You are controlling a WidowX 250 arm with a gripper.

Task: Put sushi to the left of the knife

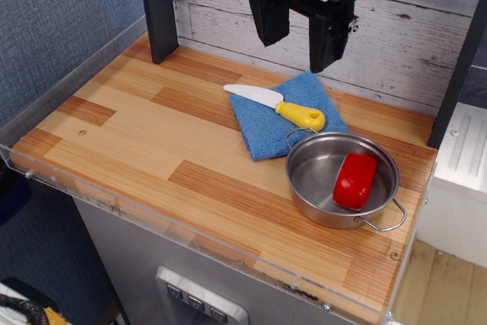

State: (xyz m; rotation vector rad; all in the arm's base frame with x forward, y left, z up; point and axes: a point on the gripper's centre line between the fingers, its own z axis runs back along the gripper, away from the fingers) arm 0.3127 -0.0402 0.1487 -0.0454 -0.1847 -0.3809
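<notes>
One sushi [354,181] lies inside the pot [304,180] (knife [275,106] on cloth [262,131]), gripper [298,43] spread, empty, overhead.

The gripper [299,36] hangs high — fingers pointing down, spread apart; empty.

Hand [299,32] was all matte black, hard plastic or metal look. Two chunky fingers [270,17] hung from a wider black block above them. The finger on the image-left side was shorter and blunt-ended, faces angled; the other ran longer and tapered toward its tip. Small pale screws or fasteners showed on the outer edge of the longer finger, near its upper part. No cables, labels or markings visible. Upper body cut off by frame top.
</notes>
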